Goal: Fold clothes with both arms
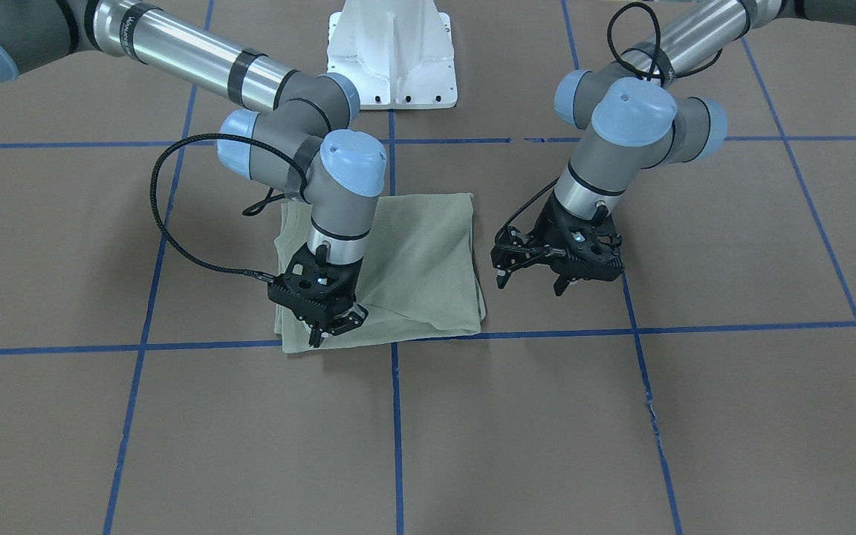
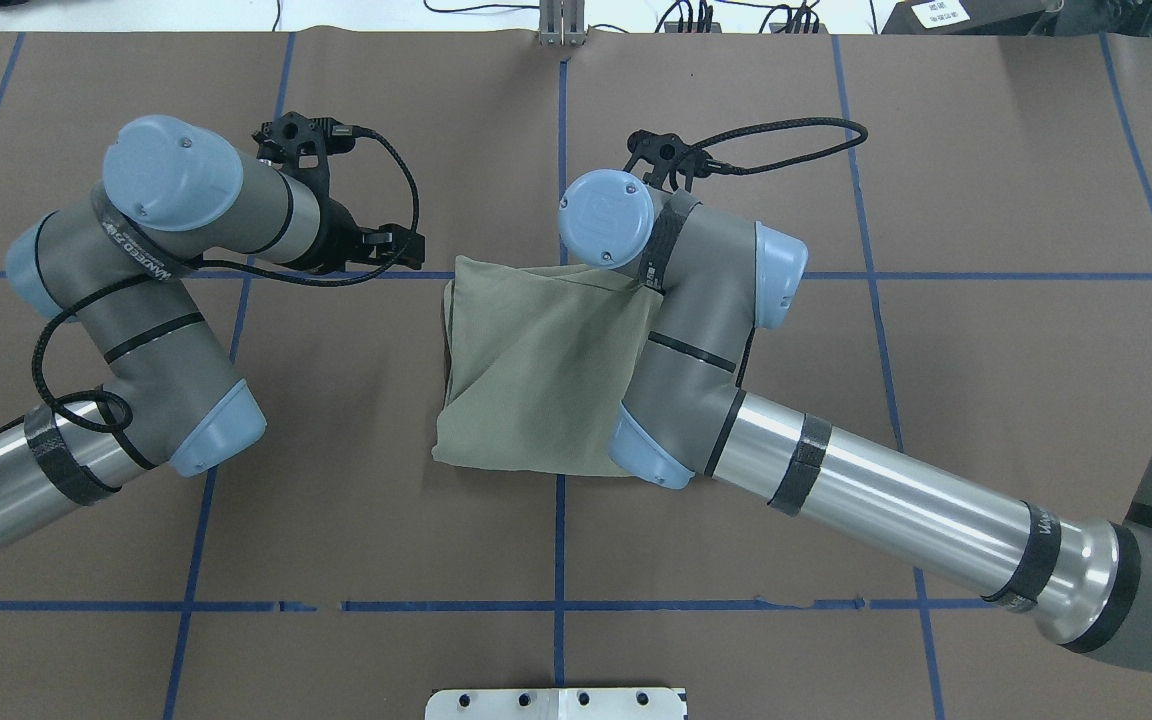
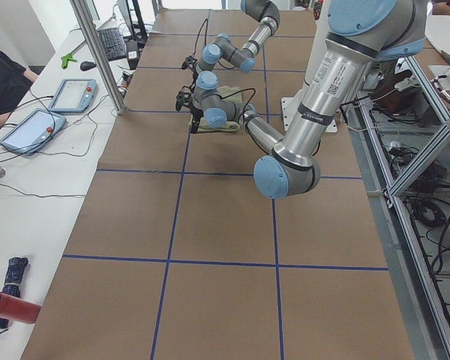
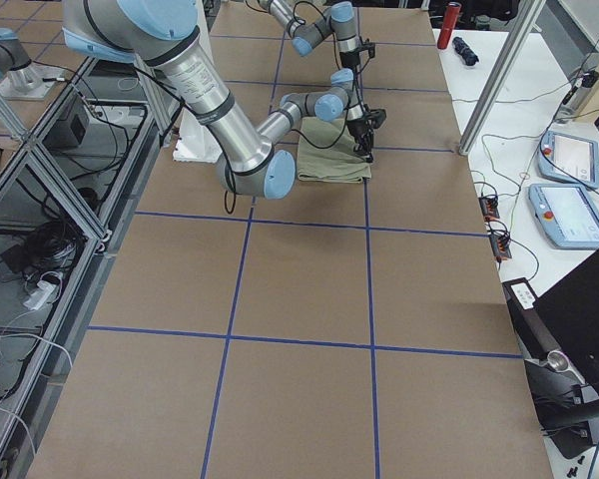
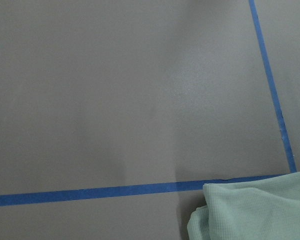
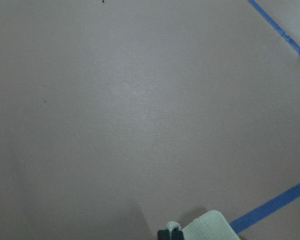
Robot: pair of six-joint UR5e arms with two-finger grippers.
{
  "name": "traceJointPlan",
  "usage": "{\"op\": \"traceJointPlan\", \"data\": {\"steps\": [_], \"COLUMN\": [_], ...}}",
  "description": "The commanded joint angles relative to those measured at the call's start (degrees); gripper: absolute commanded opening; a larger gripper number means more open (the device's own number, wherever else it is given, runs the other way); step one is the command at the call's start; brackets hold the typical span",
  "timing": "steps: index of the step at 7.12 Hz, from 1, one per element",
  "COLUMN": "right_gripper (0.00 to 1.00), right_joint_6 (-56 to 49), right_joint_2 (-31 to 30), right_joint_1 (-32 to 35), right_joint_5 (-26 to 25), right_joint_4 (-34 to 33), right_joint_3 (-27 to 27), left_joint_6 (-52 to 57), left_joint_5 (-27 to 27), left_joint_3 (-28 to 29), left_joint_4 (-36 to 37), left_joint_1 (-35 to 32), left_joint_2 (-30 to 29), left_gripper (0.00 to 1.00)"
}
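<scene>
The pale green shirt (image 1: pixel 420 260) lies folded into a flat rectangle (image 2: pixel 526 370) at the table's middle. My right gripper (image 1: pixel 331 331) points down at the shirt's corner nearest the front-facing camera. In the right wrist view its fingertips (image 6: pixel 170 234) sit close together with a bit of the shirt (image 6: pixel 205 229) at them, so it looks shut on that corner. In the overhead view the right wrist hides part of this gripper. My left gripper (image 1: pixel 530 284) hangs open just beside the shirt's edge, holding nothing. The left wrist view shows a rumpled shirt corner (image 5: pixel 250 210).
Blue tape lines (image 1: pixel 394 416) grid the brown table. The white pedestal (image 1: pixel 391 59) stands behind the shirt. A side bench with tablets (image 3: pixel 71 94), a metal post (image 3: pixel 97 52) and a person's arm (image 3: pixel 0 82) lies beyond the far edge.
</scene>
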Motion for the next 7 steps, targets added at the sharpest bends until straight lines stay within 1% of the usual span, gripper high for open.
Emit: {"op": "traceJointPlan", "data": {"steps": [1,2,3,4,5,6,7], "right_gripper": [1.00,1.00,1.00,1.00,1.00,1.00,1.00], "right_joint_6": [-4.3,-7.3,-13.8,-19.1,-25.6,-28.6,-28.6], "right_joint_2": [0.7,0.6,-0.5,-5.1,-9.0,-11.3,-11.7], "right_joint_1": [-0.2,1.7,4.7,7.6,11.1,12.6,12.7], "right_joint_5": [-1.0,2.6,10.2,15.7,21.2,23.4,23.1], "right_joint_4": [-0.2,-0.2,-0.3,0.0,0.0,0.2,0.3], "right_joint_3": [0.4,1.9,5.8,11.8,16.7,18.9,19.1], "left_joint_6": [0.0,-0.1,-1.2,-6.9,-8.2,-9.1,-9.5], "left_joint_5": [0.0,0.1,0.2,3.1,6.7,7.9,9.6], "left_joint_3": [0.0,0.3,0.8,1.7,3.1,5.0,5.8], "left_joint_4": [0.0,0.1,0.2,0.2,0.6,0.9,1.1], "left_joint_1": [0.2,0.3,0.9,3.4,5.6,6.7,7.6], "left_joint_2": [0.0,-0.1,-0.5,-1.0,-2.6,-4.4,-5.3], "left_gripper": [1.00,1.00,1.00,1.00,1.00,1.00,1.00]}}
